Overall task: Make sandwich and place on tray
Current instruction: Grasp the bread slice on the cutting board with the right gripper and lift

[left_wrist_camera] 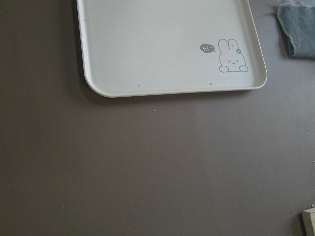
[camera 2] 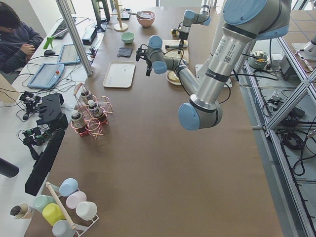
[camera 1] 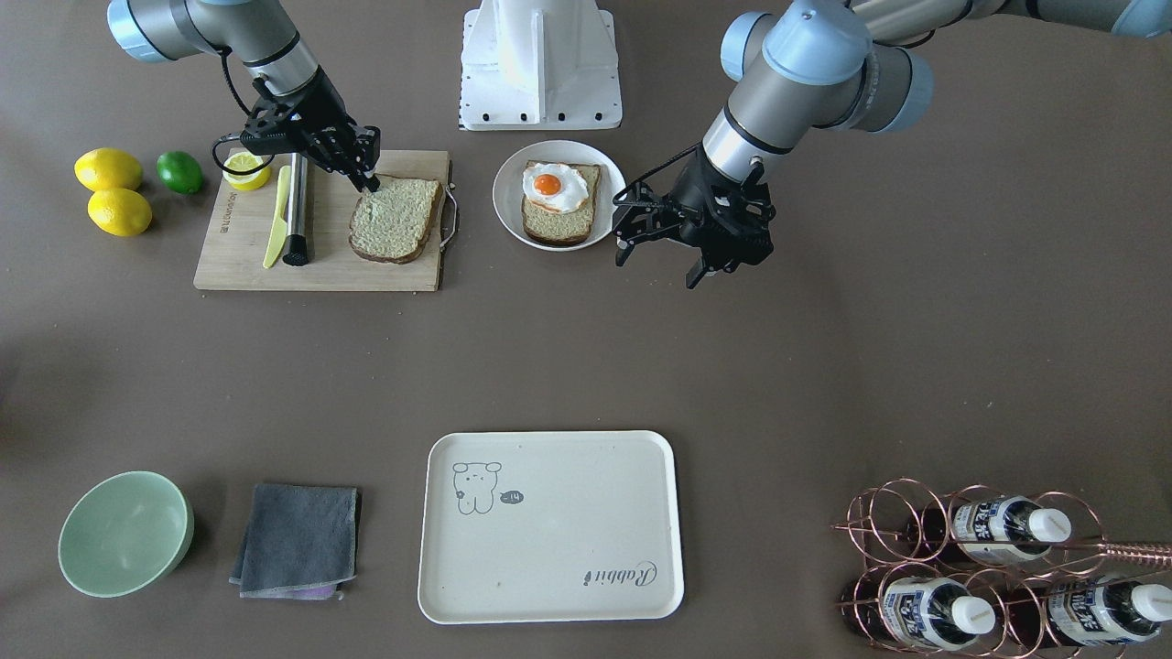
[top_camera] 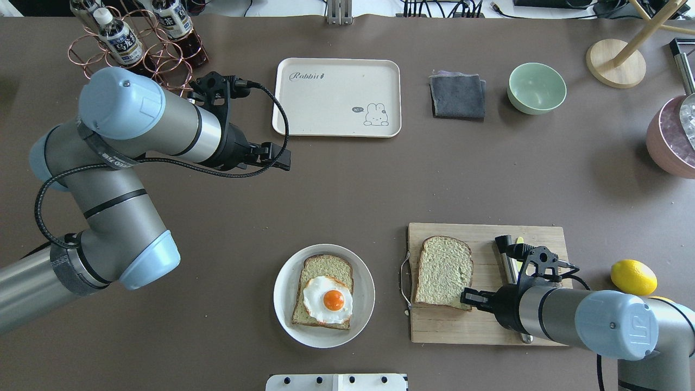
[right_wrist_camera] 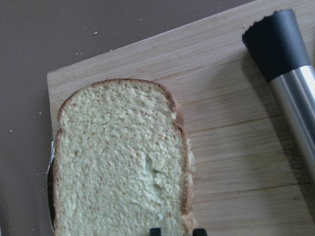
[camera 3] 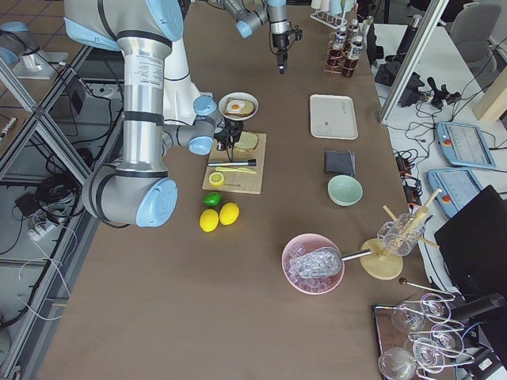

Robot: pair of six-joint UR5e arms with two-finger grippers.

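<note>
One bread slice (camera 1: 396, 220) lies flat on the wooden cutting board (camera 1: 247, 261). My right gripper (camera 1: 369, 183) is at the slice's corner nearest the robot. In the right wrist view its two fingertips (right_wrist_camera: 153, 231) stand close together with the crust of the slice (right_wrist_camera: 118, 162) between them. A second slice with the fried egg (camera 1: 554, 186) on top sits on the round white plate (camera 1: 508, 197). My left gripper (camera 1: 657, 270) is open and empty, above the table beside the plate. The cream tray (camera 1: 549, 526) is empty; it also shows in the left wrist view (left_wrist_camera: 162, 44).
A steel-handled tool (camera 1: 296, 210), a yellow knife (camera 1: 275, 220) and a lemon half (camera 1: 245, 171) lie on the board. Two lemons (camera 1: 108, 169) and a lime (camera 1: 179, 171) lie beside it. A green bowl (camera 1: 124, 531), a grey cloth (camera 1: 298, 540) and a bottle rack (camera 1: 998, 567) flank the tray.
</note>
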